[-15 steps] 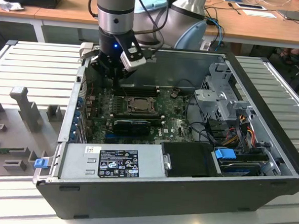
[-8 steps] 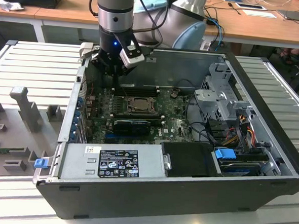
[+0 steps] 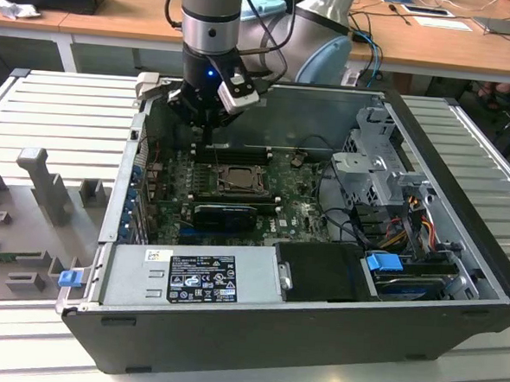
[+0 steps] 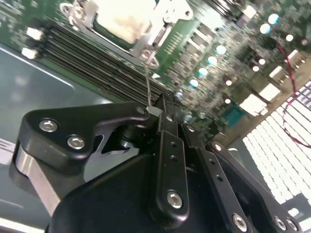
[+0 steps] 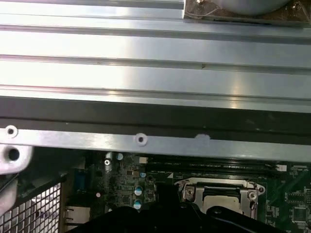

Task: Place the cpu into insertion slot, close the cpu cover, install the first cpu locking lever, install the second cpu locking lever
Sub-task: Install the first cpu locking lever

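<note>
The open computer case (image 3: 315,342) lies on a ribbed metal table (image 3: 61,110), and the gripper (image 3: 208,134) reaches down inside it, close to the case's far wall. Well away from the gripper, along the near wall, sits the grey power supply (image 3: 189,274). The drive cage (image 3: 382,164) with its tangle of cables is off to the exterior view's right. The green board (image 3: 297,213) spreads under the gripper, with the memory slots (image 3: 231,153) directly below the fingertips. Just past them is the insertion slot (image 3: 238,180), and beyond that a long black card (image 3: 226,213).

The cpu cover (image 5: 218,183) lies flat on the slot, the cpu (image 4: 121,19) showing pale through its window. In the second wrist view the gripper (image 4: 163,109) is pinched together on the tip of a thin wire locking lever (image 4: 147,82) rising from the socket's corner. The gripper's body hides the socket's near edge in the first wrist view, and whether any other lever is latched cannot be made out.
</note>
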`<action>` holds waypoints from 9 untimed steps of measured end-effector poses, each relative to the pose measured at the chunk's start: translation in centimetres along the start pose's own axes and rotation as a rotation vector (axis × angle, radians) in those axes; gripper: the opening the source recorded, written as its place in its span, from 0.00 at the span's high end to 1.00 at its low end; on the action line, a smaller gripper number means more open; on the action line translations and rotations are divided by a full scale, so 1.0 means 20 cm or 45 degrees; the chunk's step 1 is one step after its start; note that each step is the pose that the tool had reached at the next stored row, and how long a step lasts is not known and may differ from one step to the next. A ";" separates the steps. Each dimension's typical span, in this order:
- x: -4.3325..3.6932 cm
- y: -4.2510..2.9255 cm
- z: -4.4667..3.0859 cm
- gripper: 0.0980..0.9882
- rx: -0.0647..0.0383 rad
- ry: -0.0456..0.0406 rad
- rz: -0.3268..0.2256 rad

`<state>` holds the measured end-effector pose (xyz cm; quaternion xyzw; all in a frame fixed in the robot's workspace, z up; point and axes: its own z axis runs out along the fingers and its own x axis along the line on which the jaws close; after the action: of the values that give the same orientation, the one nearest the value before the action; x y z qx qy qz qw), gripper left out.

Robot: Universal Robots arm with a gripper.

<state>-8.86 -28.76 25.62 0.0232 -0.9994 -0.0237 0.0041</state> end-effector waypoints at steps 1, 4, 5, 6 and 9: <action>-0.013 -0.001 0.001 0.99 0.000 0.000 0.000; -0.047 -0.003 0.005 0.99 0.000 0.000 0.000; -0.051 -0.003 0.005 0.99 0.000 0.000 0.000; -0.054 -0.003 0.006 0.99 0.000 0.000 0.000; -0.084 -0.004 0.009 0.99 0.000 0.000 0.000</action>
<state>-7.19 -28.77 25.43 0.0233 -0.9994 -0.0237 0.0041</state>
